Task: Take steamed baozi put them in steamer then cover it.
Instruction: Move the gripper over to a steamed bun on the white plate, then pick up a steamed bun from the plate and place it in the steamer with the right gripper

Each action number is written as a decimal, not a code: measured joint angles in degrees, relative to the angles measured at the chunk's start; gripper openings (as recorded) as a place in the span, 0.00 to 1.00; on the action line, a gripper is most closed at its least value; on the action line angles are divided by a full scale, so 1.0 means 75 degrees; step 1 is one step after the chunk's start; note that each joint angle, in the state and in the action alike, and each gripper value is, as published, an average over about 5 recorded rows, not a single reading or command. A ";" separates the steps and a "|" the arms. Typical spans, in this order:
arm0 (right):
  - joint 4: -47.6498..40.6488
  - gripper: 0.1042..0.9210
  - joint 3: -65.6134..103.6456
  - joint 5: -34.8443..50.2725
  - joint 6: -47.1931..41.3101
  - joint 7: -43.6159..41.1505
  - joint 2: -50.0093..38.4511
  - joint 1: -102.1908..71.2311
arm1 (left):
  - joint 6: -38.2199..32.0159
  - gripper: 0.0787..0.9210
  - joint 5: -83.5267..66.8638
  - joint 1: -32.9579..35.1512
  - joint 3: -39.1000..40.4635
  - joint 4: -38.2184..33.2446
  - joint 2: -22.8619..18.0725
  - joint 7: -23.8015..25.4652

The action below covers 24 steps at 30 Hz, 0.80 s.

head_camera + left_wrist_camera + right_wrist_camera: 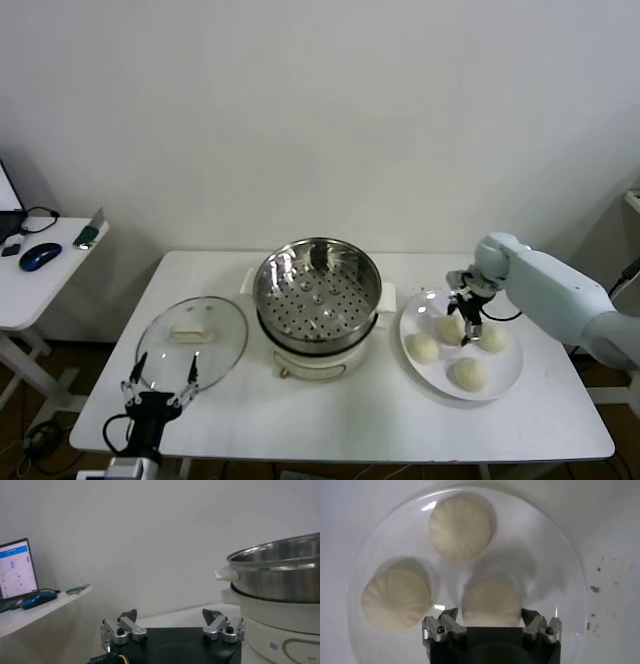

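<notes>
From the head view, a white table (pixel 330 420) holds a shiny steamer (pixel 317 295) in the middle, and its holey tray has nothing on it. The glass lid (pixel 192 340) lies flat on the table to the robot's left of the steamer. A white plate (pixel 505 375) sits on the robot's right with four buns (pixel 468 372) on it. The right claw (pixel 471 328) hangs down over the plate, right above the buns. The left claw (pixel 160 385) waits high above the front edge of the table, just in front of the lid, with its fingers spread apart. A small side table (pixel 40 280) stands far off to the left with a blue mouse (pixel 40 256) on it.

From the left wrist view, the left claw (pixel 172 630) is wide open and holds nothing. The steamer (pixel 280 580) stands close by.

From the right wrist view, the right claw (pixel 491 626) is open, with one bun (pixel 491 602) between its fingers but not squeezed. Two more buns lie near it on the plate (pixel 560 555).
</notes>
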 measured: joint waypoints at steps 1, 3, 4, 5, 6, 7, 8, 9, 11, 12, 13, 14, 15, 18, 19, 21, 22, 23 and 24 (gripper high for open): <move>-0.0009 0.73 0.0001 -0.0009 0.0010 0.0000 0.0001 0.0007 | -0.0003 0.88 0.0000 0.0007 -0.0002 -0.0001 0.0000 0.0000; -0.0027 0.70 0.0003 -0.0024 0.0030 -0.0001 0.0002 0.0023 | -0.0010 0.88 0.0000 0.0021 -0.0007 -0.0003 0.0000 0.0000; -0.0034 0.69 0.0003 -0.0029 0.0040 -0.0002 0.0002 0.0032 | -0.0015 0.88 0.0000 0.0027 -0.0009 -0.0004 0.0000 0.0000; -0.0040 0.69 0.0002 -0.0032 0.0052 -0.0003 0.0001 0.0043 | -0.0020 0.88 -0.0001 0.0033 -0.0010 -0.0005 0.0000 0.0000; -0.0047 0.68 0.0002 -0.0032 0.0064 -0.0005 0.0001 0.0055 | -0.0024 0.88 -0.0001 0.0039 -0.0011 -0.0007 0.0000 0.0000; -0.0057 0.68 0.0000 -0.0027 0.0078 -0.0010 0.0000 0.0072 | -0.0028 0.88 -0.0002 0.0046 -0.0011 -0.0009 0.0000 0.0000; -0.0069 0.67 -0.0005 -0.0018 0.0095 -0.0017 0.0000 0.0093 | -0.0031 0.88 -0.0003 0.0052 -0.0011 -0.0011 0.0000 0.0000; -0.0081 0.67 -0.0011 -0.0006 0.0113 -0.0027 0.0001 0.0118 | -0.0033 0.88 -0.0003 0.0057 -0.0012 -0.0013 -0.0001 0.0000; -0.0114 0.66 -0.0028 0.0030 0.0166 -0.0061 0.0014 0.0182 | -0.0037 0.88 -0.0004 0.0069 -0.0014 -0.0020 -0.0001 0.0000; -0.0129 0.66 -0.0041 0.0054 0.0204 -0.0088 0.0025 0.0226 | -0.0038 0.88 -0.0004 0.0074 -0.0015 -0.0023 -0.0001 0.0000; -0.0139 0.66 -0.0057 0.0082 0.0248 -0.0122 0.0039 0.0279 | -0.0041 0.88 -0.0005 0.0079 -0.0016 -0.0027 -0.0001 0.0000; -0.0148 0.66 -0.0081 0.0118 0.0302 -0.0164 0.0056 0.0349 | -0.0043 0.88 -0.0005 0.0083 -0.0016 -0.0032 -0.0001 0.0000; -0.0153 0.66 -0.0116 0.0160 0.0364 -0.0213 0.0075 0.0435 | -0.0044 0.88 -0.0006 0.0086 -0.0017 -0.0035 -0.0001 0.0000; -0.0143 0.67 -0.0297 0.0325 0.0571 -0.0376 0.0141 0.0783 | -0.0049 0.88 -0.0008 0.0092 -0.0016 -0.0045 -0.0001 0.0000; -0.0133 0.67 -0.0381 0.0391 0.0642 -0.0435 0.0168 0.0923 | -0.0050 0.88 -0.0008 0.0095 -0.0015 -0.0048 -0.0001 0.0000; -0.0109 0.67 -0.0582 0.0541 0.0792 -0.0564 0.0233 0.1238 | -0.0055 0.88 -0.0010 0.0103 -0.0012 -0.0052 -0.0003 0.0000; -0.0100 0.67 -0.0689 0.0619 0.0868 -0.0628 0.0273 0.1400 | -0.0057 0.88 -0.0011 0.0108 -0.0011 -0.0054 -0.0003 -0.0001; -0.0094 0.67 -0.0802 0.0699 0.0947 -0.0691 0.0317 0.1572 | -0.0059 0.88 -0.0013 0.0111 -0.0010 -0.0055 -0.0004 -0.0001; -0.0091 0.67 -0.0917 0.0774 0.1032 -0.0753 0.0369 0.1747 | -0.0061 0.88 -0.0015 0.0115 -0.0009 -0.0055 -0.0004 -0.0001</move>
